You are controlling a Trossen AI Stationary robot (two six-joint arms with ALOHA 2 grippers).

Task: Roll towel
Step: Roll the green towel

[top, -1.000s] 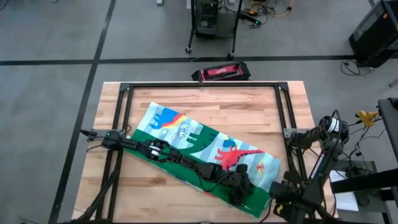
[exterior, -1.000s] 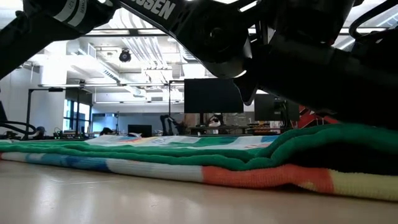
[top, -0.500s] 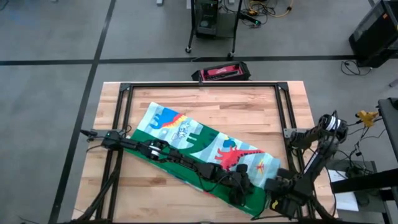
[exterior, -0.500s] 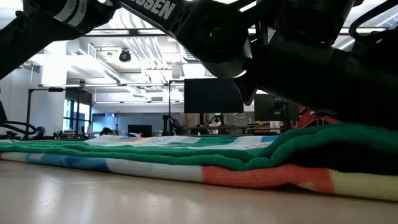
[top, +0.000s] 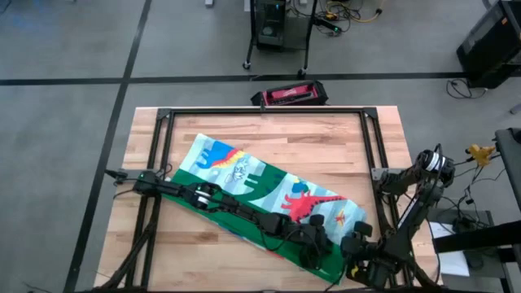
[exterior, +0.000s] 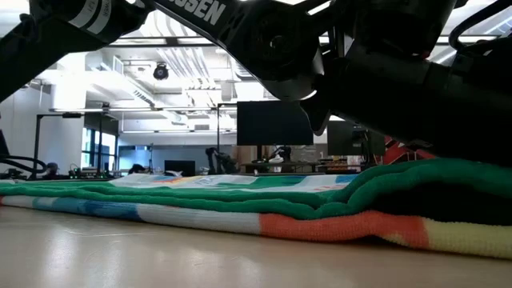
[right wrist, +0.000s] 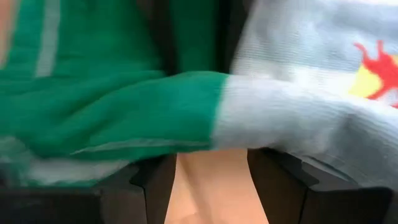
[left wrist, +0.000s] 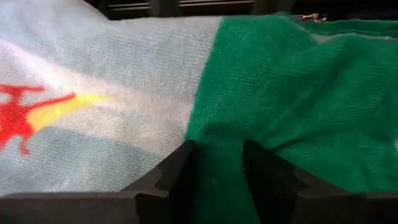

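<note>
Of 2 grippers, left (top: 313, 252) and right (top: 358, 244), only the left clamps the soft terry towel's (top: 244, 175) green edge.

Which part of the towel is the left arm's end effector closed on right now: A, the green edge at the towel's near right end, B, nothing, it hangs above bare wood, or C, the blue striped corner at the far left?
A: the left end effector has its fingers pinching a fold of the green border of the towel, at its near right end in the high view.
</note>
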